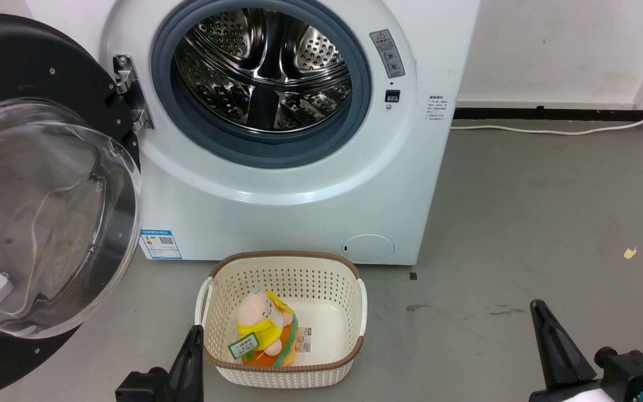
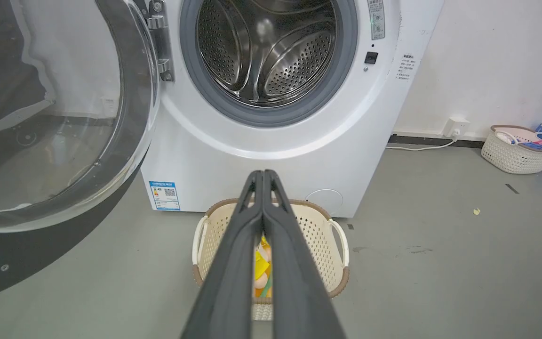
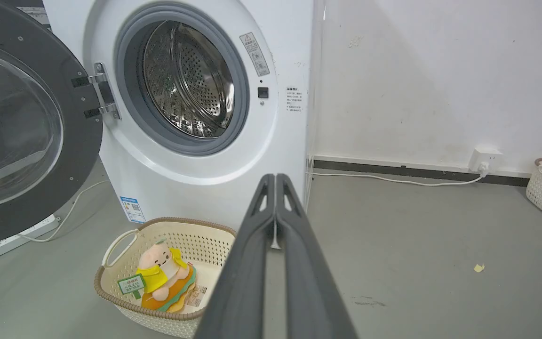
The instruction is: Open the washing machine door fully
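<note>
currently the door [image 1: 42, 195] stands wide open at the left of the machine [image 1: 299, 223], hanging on its hinge [image 1: 129, 92], glass bowl facing outward; the drum [image 1: 265, 61] mouth is uncovered. left gripper [image 2: 262, 174] and right gripper [image 3: 274, 178] are each fully closed, fingers [image 2: 233, 263] pressed together, gripping nothing. both sit low, on either side of the basket [image 1: 285, 255].

Floor [image 1: 522, 212]: grey, smooth, lightly stained.
Standing by the wall: white washing machine [image 1: 299, 212].
Just before it: cream basket [image 1: 288, 279].
Along the wall, right: white cable [image 1: 550, 132], second basket [image 2: 511, 157].
Left: power strip [image 3: 12, 240].
Right: yellow scrap [image 1: 629, 253].
</note>
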`<state>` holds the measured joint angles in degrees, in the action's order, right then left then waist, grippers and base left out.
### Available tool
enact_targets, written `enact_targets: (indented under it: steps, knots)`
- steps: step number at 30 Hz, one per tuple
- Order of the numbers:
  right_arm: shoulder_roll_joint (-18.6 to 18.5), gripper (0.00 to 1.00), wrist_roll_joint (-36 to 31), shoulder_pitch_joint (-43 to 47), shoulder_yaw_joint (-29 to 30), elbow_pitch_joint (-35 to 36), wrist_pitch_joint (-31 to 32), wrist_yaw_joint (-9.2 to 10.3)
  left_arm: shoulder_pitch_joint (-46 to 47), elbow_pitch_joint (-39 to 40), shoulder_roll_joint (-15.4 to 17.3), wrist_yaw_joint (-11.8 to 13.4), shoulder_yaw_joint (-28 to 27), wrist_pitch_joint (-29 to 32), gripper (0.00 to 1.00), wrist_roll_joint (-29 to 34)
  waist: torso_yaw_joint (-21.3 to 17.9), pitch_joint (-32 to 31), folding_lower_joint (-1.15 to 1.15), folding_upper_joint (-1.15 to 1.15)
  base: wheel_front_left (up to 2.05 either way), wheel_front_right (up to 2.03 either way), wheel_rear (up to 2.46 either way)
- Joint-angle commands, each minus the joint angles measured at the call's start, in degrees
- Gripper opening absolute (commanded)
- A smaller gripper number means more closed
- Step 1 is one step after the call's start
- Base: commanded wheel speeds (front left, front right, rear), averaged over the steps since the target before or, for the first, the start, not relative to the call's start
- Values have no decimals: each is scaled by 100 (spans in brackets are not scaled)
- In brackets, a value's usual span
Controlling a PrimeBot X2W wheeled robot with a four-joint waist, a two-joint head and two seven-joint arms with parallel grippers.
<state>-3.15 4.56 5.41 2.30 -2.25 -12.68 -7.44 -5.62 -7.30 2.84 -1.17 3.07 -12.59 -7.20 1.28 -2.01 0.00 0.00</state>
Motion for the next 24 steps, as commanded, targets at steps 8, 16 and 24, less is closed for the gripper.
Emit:
enact_targets:
  steps: [8, 16, 24]
  knots:
    - [6, 0, -61, -102, -29, 41, 116, -1, 120, 90, 2, 19, -28, 111, 0, 76, -10, 16, 0, 0, 0, 0, 0]
    - [7, 0, -90, -133, -43, 54, 198, -1, 151, 136, 2, 26, -48, 193, 0, 123, -18, 29, 0, 0, 0, 0, 0]
    - [9, 0, -122, -169, -59, 69, 292, -2, 187, 188, 2, 34, -71, 286, 0, 175, -28, 44, 0, 0, 0, 0, 0]
